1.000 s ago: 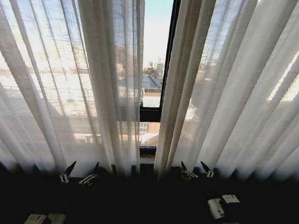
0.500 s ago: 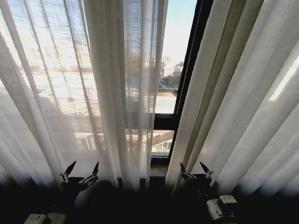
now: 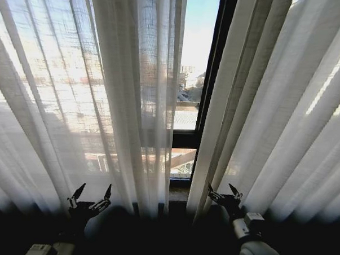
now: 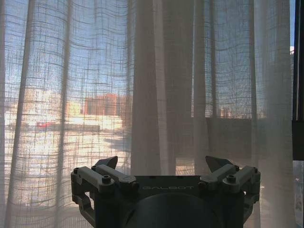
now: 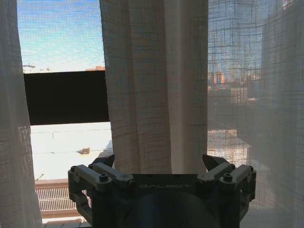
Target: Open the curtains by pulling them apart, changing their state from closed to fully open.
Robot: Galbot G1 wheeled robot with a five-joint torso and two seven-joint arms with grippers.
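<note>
Left gripper (image 3: pixel 91 194) sat low at the foot of the left curtain panel (image 3: pixel 75 101), fingers spread wide, nothing between them; in left wrist view the same gripper (image 4: pixel 164 164) was gaping with both fingertips (image 4: pixel 216 164) clear of the fabric, pleats of the left panel (image 4: pixel 152 85) hanging just ahead of it. Right gripper (image 3: pixel 223 193) sat low at the inner edge of the right curtain panel (image 3: pixel 283 110), also spread apart and holding nothing; in right wrist view the gripper (image 5: pixel 159 161) pointed at a bunched fold of the right panel (image 5: pixel 152 85), whether tips touched cloth could not be told. "GALBOT" was embossed on both gripper bodies in the wrist views. Curtains were only partly parted: narrow gap between the two panels showed the dark window frame (image 3: pixel 211 78), sky and buildings outside. Left panel sheer, city visible through it; right panel denser, pleats slanting. Dark frame crossbar (image 5: pixel 66 97) was seen through the gap in right wrist view
</note>
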